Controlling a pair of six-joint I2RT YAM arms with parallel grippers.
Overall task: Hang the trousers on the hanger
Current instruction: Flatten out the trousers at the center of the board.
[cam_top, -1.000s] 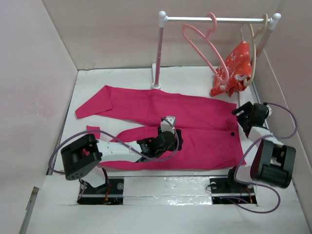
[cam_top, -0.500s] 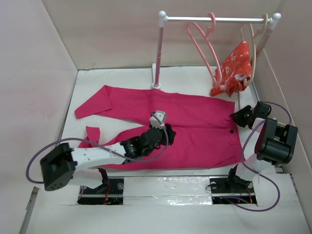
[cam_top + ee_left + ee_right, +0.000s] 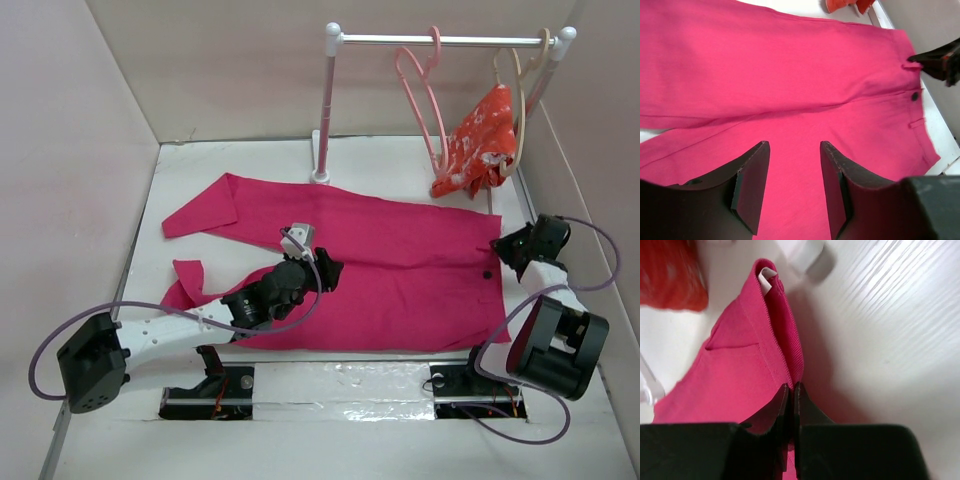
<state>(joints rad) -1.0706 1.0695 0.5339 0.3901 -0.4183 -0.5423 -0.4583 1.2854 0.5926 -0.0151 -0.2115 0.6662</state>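
Nearest us, our left pincer (image 3: 793,149) stood well open over the middle of the trousers (image 3: 400,260), gripping nothing; whether it touched the cloth we could not tell. The trousers lay flat on the tabletop (image 3: 250,160), long axis left to right. Our right pincer (image 3: 791,386) was clamped on their waistband edge. Beyond it the hanger (image 3: 437,42) hung from the rail (image 3: 380,40), nearer the right arm.

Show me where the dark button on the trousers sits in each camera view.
Top external: the button lies near the right end of the trousers, just inside the waistband.
Left wrist: right side, above mid-height, beyond the open left gripper.
Right wrist: not in it.
Shared landmark: the waistband, pinched by the right gripper.
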